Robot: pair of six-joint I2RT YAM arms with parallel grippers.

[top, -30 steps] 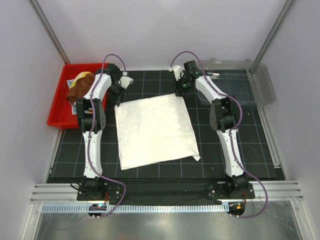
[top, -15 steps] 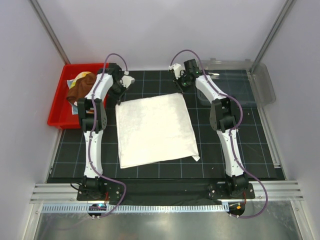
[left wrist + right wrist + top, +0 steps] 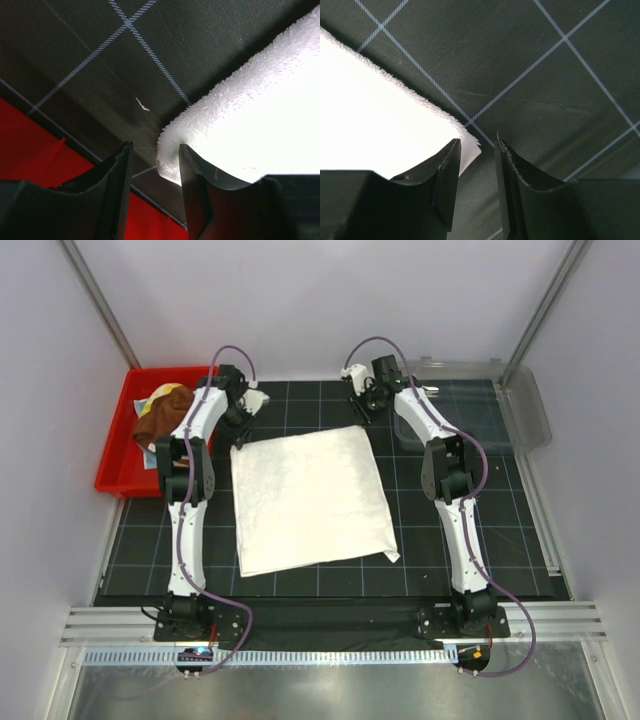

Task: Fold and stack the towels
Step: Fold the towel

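A large white towel (image 3: 310,500) lies folded flat on the black grid mat (image 3: 430,530). My left gripper (image 3: 241,423) hovers at its far left corner, jaws open, and the fluffy corner (image 3: 172,150) lies on the mat below the gap. My right gripper (image 3: 363,412) hangs over the far right corner, also open, with the corner tip (image 3: 470,148) showing between its fingers. Neither gripper holds anything. A rust-brown towel (image 3: 155,423) and a yellow towel (image 3: 168,393) lie bunched in the red bin (image 3: 112,465).
The red bin stands on the mat's far left corner, and its red side (image 3: 30,160) shows close beside my left gripper. A clear plastic container (image 3: 520,405) stands at the far right. White walls enclose the table on three sides.
Both grippers have stayed almost in place at the white towel's far corners, and now stand open. The towel has barely shifted.
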